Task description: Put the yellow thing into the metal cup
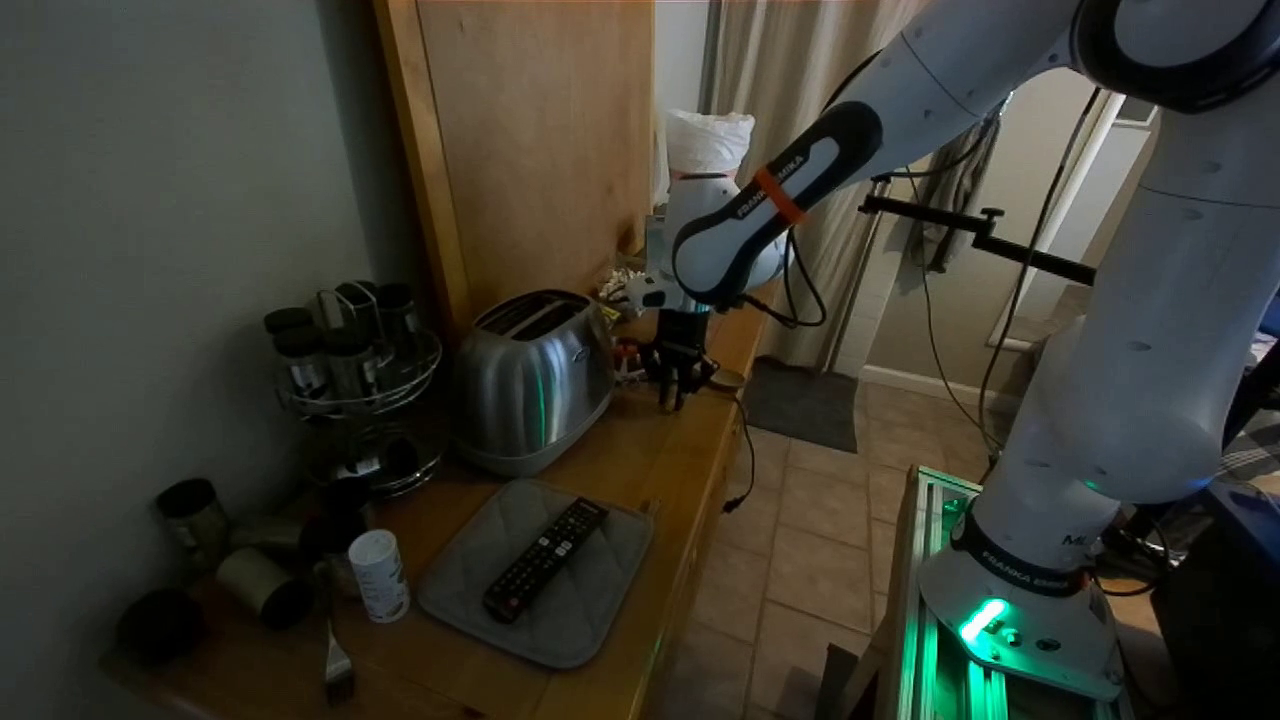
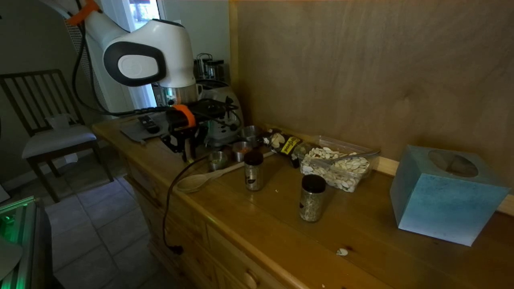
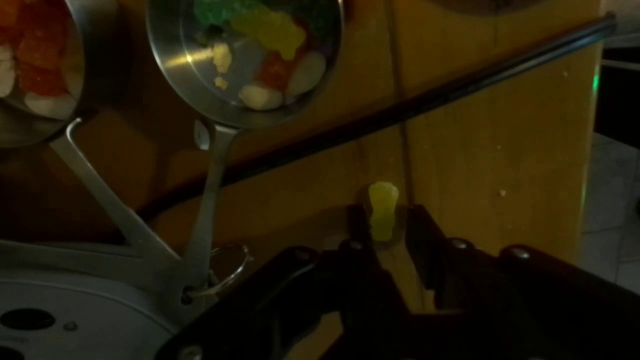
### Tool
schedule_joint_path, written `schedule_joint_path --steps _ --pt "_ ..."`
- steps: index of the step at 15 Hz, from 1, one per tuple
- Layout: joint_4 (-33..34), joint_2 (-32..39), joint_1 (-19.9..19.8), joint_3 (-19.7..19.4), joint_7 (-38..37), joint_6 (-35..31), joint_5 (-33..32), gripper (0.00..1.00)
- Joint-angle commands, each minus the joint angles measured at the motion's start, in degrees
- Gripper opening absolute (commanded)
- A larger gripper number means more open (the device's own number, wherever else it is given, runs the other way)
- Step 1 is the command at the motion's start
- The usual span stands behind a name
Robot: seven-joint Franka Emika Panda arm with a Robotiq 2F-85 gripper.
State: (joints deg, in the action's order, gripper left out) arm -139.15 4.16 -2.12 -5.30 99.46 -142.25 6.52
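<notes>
The yellow thing (image 3: 383, 211) is a small yellow candy lying on the wooden top in the wrist view. My gripper (image 3: 386, 216) has its fingers apart, one on each side of the candy, with a narrow gap on both sides. In both exterior views the gripper (image 1: 674, 398) (image 2: 188, 157) is low, its fingertips close to the wood, beside the toaster. The nearest metal cup (image 3: 172, 75) holds green, yellow and red candies and white beans. It also shows in an exterior view (image 2: 218, 161). A second metal cup (image 3: 25, 129) holds orange-red candies and white pieces.
A black cable (image 3: 320, 143) runs between the candy and the nearest cup. The cup handles meet at a ring beside the shiny toaster (image 1: 535, 385). A wooden spoon (image 2: 194, 182), spice jars (image 2: 253, 176) (image 2: 311, 202), a seed container (image 2: 345, 182) and a tissue box (image 2: 445, 204) stand farther along.
</notes>
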Motion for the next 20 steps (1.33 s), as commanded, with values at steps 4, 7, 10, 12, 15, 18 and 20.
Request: schedule_joint_path --steps 4,7,10,12,15,18,20 --pt "1.16 1.55 -1.25 1.15 0.58 -0.53 -1.02 0.32" --pt "1.25 1.79 -1.24 1.22 0.62 -0.57 -1.17 0.28" --pt "1.37 1.9 -1.22 1.27 0.58 -0.61 -1.24 0.3" --pt "1.42 2.01 -1.19 1.33 0.46 -0.69 -1.48 0.25" --pt "1.47 2.03 -1.2 1.45 0.49 -0.63 -1.49 0.17" --pt "1.5 2.1 -1.18 1.48 0.24 -0.64 -1.92 0.19" --pt "1.47 2.03 -1.19 1.51 0.25 -0.59 -1.98 0.15"
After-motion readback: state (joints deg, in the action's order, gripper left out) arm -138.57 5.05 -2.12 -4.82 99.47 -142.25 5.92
